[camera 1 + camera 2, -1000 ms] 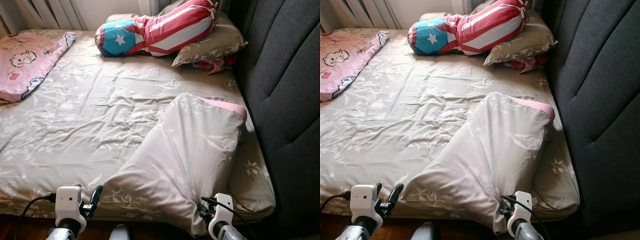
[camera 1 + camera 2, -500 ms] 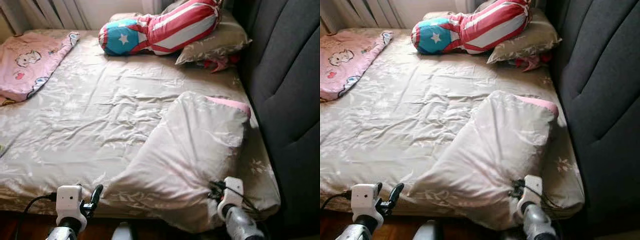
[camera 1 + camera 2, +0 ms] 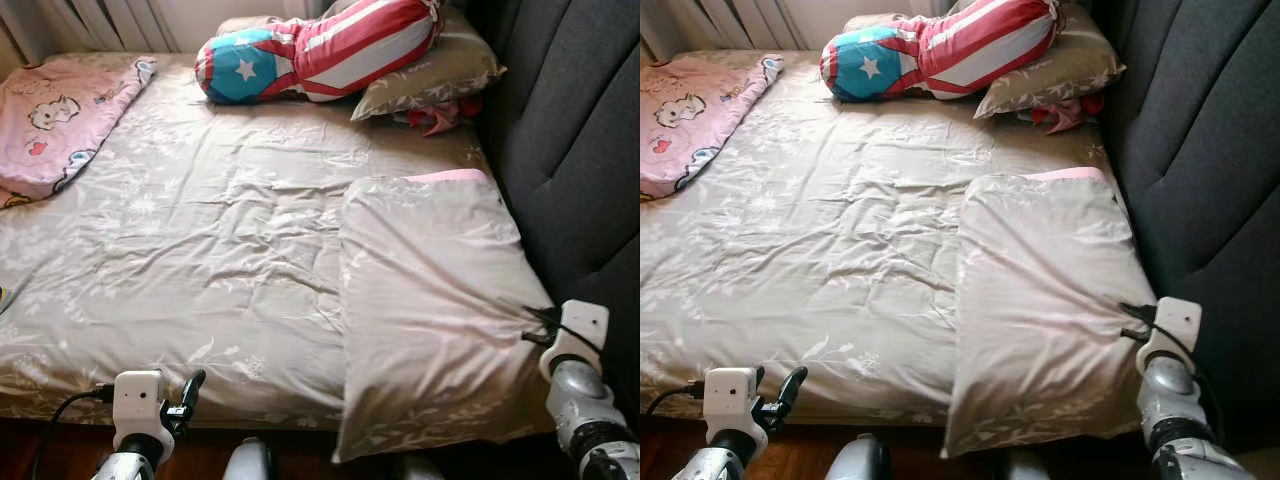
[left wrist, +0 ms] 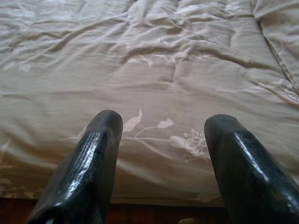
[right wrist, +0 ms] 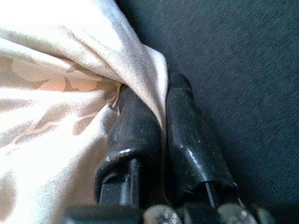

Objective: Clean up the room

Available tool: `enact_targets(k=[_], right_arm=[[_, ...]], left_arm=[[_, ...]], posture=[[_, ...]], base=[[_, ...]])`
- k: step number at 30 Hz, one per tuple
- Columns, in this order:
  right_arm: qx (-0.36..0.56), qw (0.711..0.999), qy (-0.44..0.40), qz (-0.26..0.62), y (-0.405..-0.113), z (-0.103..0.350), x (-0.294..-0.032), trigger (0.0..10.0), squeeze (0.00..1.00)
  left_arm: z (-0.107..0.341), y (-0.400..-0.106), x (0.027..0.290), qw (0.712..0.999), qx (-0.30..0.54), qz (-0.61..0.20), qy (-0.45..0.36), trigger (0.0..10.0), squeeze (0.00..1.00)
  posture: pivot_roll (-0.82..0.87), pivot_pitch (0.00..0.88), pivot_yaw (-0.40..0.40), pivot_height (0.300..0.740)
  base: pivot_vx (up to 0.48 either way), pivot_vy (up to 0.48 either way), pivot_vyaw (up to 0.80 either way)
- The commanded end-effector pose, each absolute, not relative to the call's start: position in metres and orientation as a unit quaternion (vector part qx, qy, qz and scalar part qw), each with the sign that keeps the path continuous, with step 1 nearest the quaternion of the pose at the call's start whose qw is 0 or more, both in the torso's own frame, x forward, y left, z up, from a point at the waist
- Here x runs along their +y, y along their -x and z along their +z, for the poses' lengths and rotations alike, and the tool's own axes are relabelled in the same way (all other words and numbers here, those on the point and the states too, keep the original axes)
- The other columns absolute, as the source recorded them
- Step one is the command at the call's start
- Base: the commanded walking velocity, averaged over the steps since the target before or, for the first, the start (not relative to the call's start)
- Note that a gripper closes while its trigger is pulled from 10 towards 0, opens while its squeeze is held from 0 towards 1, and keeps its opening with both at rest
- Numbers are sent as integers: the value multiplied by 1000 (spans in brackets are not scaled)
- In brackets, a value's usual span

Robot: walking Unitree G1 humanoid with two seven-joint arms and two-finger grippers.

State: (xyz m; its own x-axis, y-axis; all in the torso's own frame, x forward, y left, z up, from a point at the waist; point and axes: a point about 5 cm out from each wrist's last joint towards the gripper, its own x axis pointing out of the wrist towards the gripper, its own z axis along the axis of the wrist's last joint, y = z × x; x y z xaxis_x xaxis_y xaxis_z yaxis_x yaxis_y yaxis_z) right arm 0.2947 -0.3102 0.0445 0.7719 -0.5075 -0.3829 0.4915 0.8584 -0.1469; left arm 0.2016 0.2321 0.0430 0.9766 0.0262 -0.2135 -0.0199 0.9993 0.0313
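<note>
A beige floral pillow with pink lining lies flat along the bed's right side, next to the dark headboard. My right gripper is shut on the pillow's right edge; in the right wrist view the cloth is pinched between the black fingers. My left gripper hangs open at the bed's near edge, over the sheet.
On the beige sheet at the far end lie a red, white and blue bolster and another beige pillow, with a red cloth beside it. A pink cartoon blanket covers the far left.
My right gripper has swung right toward the headboard, dragging the pillow from a raised diagonal to lying flat along the bed's right side. The left arm has stayed put.
</note>
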Motion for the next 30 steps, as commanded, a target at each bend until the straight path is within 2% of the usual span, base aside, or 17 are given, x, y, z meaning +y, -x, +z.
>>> enact_targets(k=[1,8,9,17,21,26,27,30], right_arm=[[161,939,16,-303,-297,64,-327,0,0],[216,930,6,-296,-279,32,-314,0,0],[249,922,1,-297,-267,15,-307,0,0],[312,906,-12,-285,-236,-22,-288,0,0],[321,905,-12,-278,-232,-27,-283,0,0],[300,923,-45,-235,-238,-27,-269,0,0],[296,937,-54,-176,-243,-28,-255,10000,0],[298,945,-78,-112,-244,-33,-235,10000,0]], left_arm=[[36,-195,238,991,127,15,-25,10000,0],[33,-193,238,991,132,17,-26,10000,0],[32,-192,238,991,133,16,-26,10000,0],[30,-192,236,990,135,14,-25,10000,0],[29,-192,235,990,135,14,-24,10000,0],[26,-193,232,990,138,15,-19,10000,0],[24,-195,230,990,141,17,-14,10000,0],[19,-198,228,989,146,27,-2,10000,0]], posture=[[107,147,-1,660],[115,133,-4,660],[116,134,-4,660],[113,125,-4,660],[109,114,-7,660],[106,99,-15,660],[99,86,-25,660],[100,69,-34,660]], base=[[0,0,0],[0,0,0],[0,0,0],[0,0,0],[0,0,0],[0,0,0],[0,0,0],[0,0,0]])
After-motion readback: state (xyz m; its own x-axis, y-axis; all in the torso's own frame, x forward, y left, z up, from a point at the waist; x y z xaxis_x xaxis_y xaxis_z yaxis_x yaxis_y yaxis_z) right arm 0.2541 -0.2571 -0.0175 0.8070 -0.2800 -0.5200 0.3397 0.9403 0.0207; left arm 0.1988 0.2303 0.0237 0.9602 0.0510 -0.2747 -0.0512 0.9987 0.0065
